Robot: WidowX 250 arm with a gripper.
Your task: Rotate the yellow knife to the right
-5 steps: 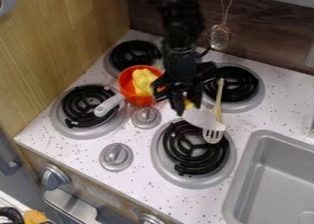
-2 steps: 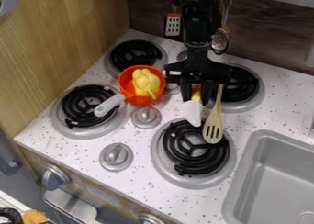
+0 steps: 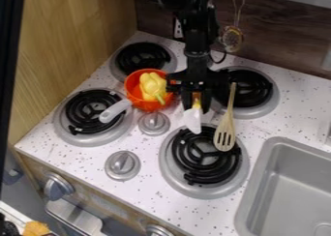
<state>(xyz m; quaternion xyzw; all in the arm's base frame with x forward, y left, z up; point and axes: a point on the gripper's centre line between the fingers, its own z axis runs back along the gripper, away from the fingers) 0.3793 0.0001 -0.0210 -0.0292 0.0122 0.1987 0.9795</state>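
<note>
Okay, so we're seeing the black two-finger gripper (image 3: 196,103) hanging above the speckled white counter (image 3: 271,125), with its jaws closing around the yellow handle of the toy knife (image 3: 192,120). We're looking at the white blade pointing down toward the near coil burner (image 3: 205,155), its tip overlapping the rim from our angle. Just to the right, a slotted wooden spatula (image 3: 225,129) is lying with its head over that same burner. On the left, a red-orange pan (image 3: 135,92) is holding something yellow (image 3: 152,85), and its grey handle is sticking out over another black coil burner (image 3: 90,109).
</note>
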